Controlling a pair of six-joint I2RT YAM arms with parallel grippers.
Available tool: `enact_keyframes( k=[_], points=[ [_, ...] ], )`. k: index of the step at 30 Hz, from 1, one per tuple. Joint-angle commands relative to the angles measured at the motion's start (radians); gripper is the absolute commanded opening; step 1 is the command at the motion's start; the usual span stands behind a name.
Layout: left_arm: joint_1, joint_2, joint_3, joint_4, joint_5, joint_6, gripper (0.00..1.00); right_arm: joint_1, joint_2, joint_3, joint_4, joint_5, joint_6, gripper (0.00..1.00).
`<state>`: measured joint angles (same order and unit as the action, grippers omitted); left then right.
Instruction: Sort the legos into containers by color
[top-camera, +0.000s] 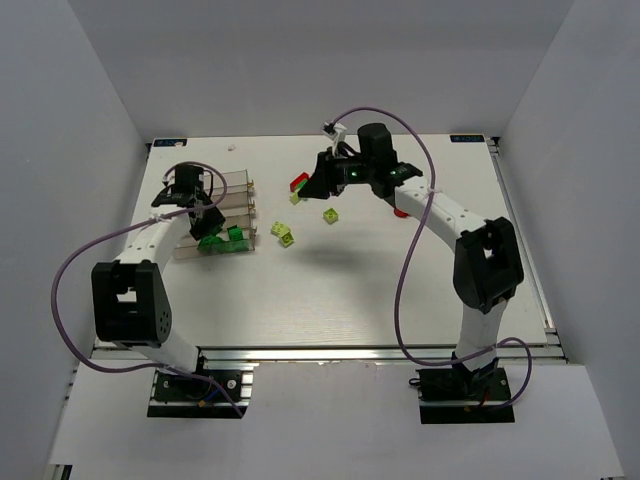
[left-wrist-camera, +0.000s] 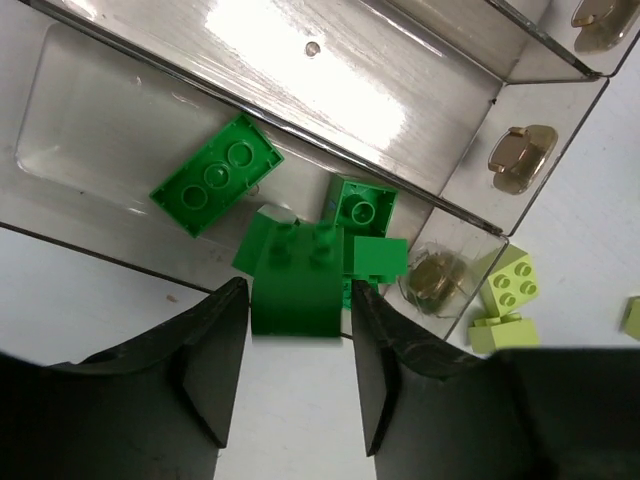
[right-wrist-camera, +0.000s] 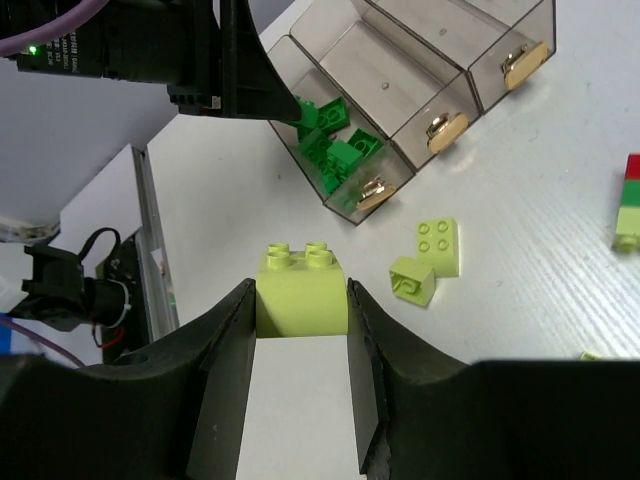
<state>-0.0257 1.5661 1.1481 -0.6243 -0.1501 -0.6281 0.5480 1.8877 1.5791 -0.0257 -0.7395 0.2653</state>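
Note:
The containers are one clear smoky tray (left-wrist-camera: 300, 90) of narrow compartments (top-camera: 232, 190) at the left. Dark green legos (left-wrist-camera: 215, 185) lie in its nearest compartment (right-wrist-camera: 335, 150). My left gripper (left-wrist-camera: 295, 370) hangs over that compartment's end, open. A dark green rectangular lego (left-wrist-camera: 295, 290) sits just past its fingertips with a thin gap on each side. My right gripper (right-wrist-camera: 300, 390) is raised over the table, shut on a lime lego (right-wrist-camera: 300, 290). Two lime legos (right-wrist-camera: 438, 245) (right-wrist-camera: 412, 280) lie loose near the tray. A red-topped stack (right-wrist-camera: 628, 200) lies farther off.
In the top view the left gripper (top-camera: 207, 222) is at the tray's near end and the right gripper (top-camera: 320, 188) is mid-table. Loose lime bricks (top-camera: 284, 233) lie between them and another lime brick (top-camera: 330, 215) to their right. A red piece (top-camera: 400, 212) peeks from under the right arm.

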Motion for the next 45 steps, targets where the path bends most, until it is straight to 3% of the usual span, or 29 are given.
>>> enact_keyframes(
  k=[1,6,13,15,17,19,20,21,23,25,27,28,34,45],
  points=[
    [0.009,-0.009,0.042,0.028,-0.023,0.011,0.57,0.026,0.030,0.088,-0.032,0.023,-0.090,0.00],
    [0.017,-0.034,0.032,0.040,-0.028,0.016,0.70,0.061,0.088,0.199,-0.085,0.043,-0.159,0.00],
    [0.024,-0.168,-0.037,0.090,-0.022,-0.015,0.68,0.116,0.183,0.321,-0.094,0.112,-0.205,0.00],
    [0.024,-0.228,-0.063,0.124,-0.019,-0.028,0.60,0.131,0.198,0.335,-0.070,0.126,-0.206,0.00],
    [0.024,-0.329,-0.117,0.146,-0.014,-0.044,0.29,0.141,0.221,0.354,-0.050,0.150,-0.205,0.00],
    [0.024,-0.398,-0.154,0.161,-0.022,-0.054,0.09,0.155,0.244,0.377,-0.019,0.172,-0.209,0.00],
    [0.024,-0.463,-0.186,0.163,-0.022,-0.058,0.02,0.159,0.254,0.384,-0.008,0.178,-0.212,0.00],
    [0.024,-0.495,-0.201,0.161,-0.023,-0.058,0.02,0.167,0.263,0.393,0.001,0.186,-0.210,0.00],
    [0.024,-0.579,-0.226,0.153,-0.026,-0.056,0.07,0.182,0.298,0.435,0.013,0.206,-0.215,0.00],
    [0.024,-0.623,-0.249,0.118,-0.037,-0.056,0.34,0.191,0.339,0.467,0.015,0.225,-0.221,0.00],
    [0.024,-0.664,-0.252,0.068,-0.052,-0.053,0.55,0.208,0.379,0.512,0.015,0.242,-0.219,0.00],
    [0.024,-0.675,-0.251,0.052,-0.065,-0.051,0.59,0.214,0.392,0.521,0.048,0.255,-0.218,0.00],
    [0.024,-0.678,-0.174,-0.067,-0.121,0.007,0.69,0.271,0.488,0.574,0.153,0.374,-0.238,0.00],
    [0.064,-0.653,-0.143,-0.107,-0.132,0.056,0.71,0.339,0.620,0.641,0.259,0.592,-0.262,0.00]
  ],
)
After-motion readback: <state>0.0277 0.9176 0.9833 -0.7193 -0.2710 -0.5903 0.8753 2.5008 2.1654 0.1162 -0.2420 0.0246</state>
